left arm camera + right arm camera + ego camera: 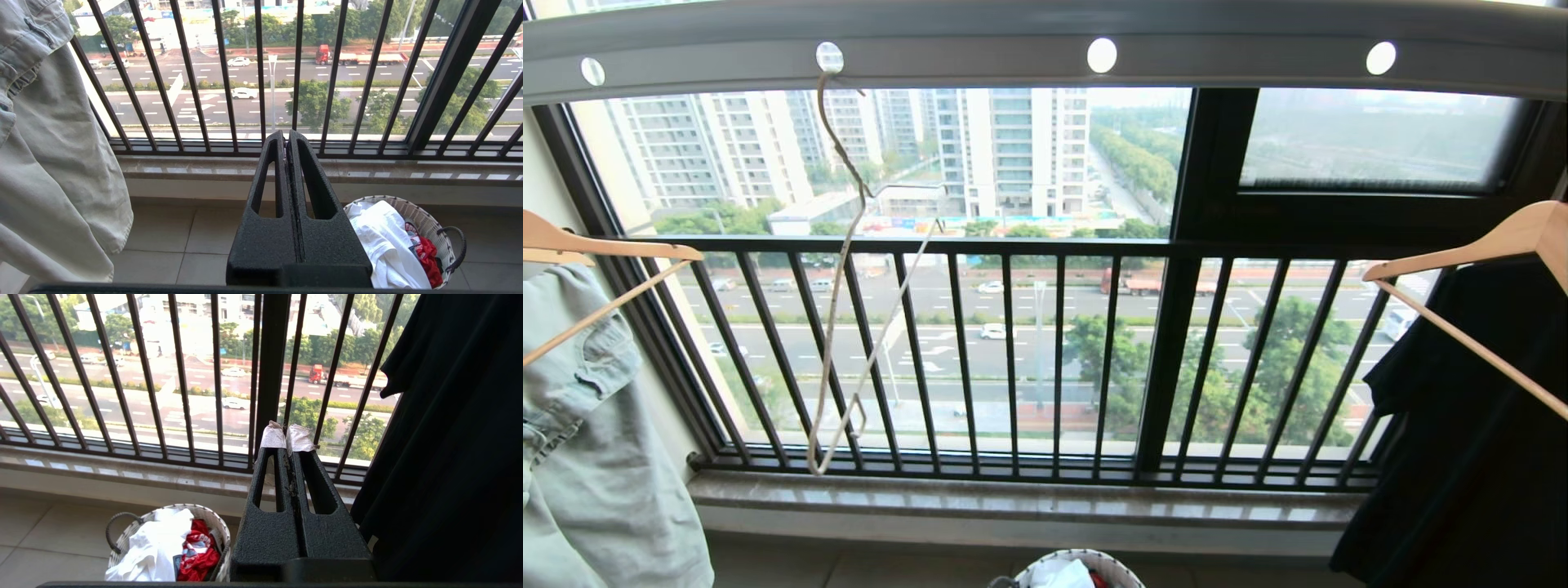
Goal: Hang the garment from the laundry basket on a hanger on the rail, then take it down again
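1. The rail (1045,41), a grey bar pierced by round holes, spans the top of my head view and serves as landmark.
2. The hanger (849,269), thin cream wire, hangs by its hook from a hole toward the rail's left end; it is bare.
3. The laundry basket (425,220) stands on the tiled floor far below the rail, by the window sill (1021,498).
4. The garment (384,245) lies crumpled inside the basket, beside red cloth (200,551).
5. My left gripper (287,136) is held above the floor, jaws pressed together, holding nothing.
6. My right gripper (286,437), tips taped, likewise pressed together and empty, beside the black garment (449,457).
7. A pale green garment (588,441) hangs below the rail's left end.
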`<state>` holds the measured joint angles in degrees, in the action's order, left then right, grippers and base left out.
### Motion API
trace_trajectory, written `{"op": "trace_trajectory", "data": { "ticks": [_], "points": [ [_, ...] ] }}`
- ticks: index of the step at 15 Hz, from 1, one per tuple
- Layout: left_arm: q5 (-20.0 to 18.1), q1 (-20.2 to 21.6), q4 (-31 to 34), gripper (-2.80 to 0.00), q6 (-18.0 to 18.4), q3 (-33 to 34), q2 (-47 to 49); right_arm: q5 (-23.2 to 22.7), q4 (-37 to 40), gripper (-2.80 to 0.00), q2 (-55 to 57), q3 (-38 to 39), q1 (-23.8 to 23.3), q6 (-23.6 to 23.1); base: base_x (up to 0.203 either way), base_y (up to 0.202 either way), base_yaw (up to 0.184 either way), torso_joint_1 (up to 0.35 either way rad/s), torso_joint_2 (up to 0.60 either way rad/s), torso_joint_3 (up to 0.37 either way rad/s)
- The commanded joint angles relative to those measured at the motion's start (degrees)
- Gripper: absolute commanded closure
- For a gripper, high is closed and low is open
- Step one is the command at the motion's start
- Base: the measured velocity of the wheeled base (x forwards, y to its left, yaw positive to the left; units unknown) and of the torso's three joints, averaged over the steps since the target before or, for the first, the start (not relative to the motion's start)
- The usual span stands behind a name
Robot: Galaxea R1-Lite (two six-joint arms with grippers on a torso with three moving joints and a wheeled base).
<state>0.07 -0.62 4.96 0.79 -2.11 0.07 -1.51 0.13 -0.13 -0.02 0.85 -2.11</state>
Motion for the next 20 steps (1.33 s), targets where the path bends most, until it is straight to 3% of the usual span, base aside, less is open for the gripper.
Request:
{"op": "trace_trajectory", "data": {
  "ticks": [1,20],
  "points": [
    [0.01,0.01,0.22,0.00,0.00,0.08,0.01,0.02,-0.05,0.00,0.15,0.02,0.03,0.00,0.000,0.000,0.000,0.000,0.00,0.000],
    [0.01,0.01,0.22,0.00,0.00,0.09,0.01,0.02,0.04,0.00,0.13,0.02,0.03,0.18,0.000,0.000,0.000,0.000,0.00,0.000]
  ]
}}
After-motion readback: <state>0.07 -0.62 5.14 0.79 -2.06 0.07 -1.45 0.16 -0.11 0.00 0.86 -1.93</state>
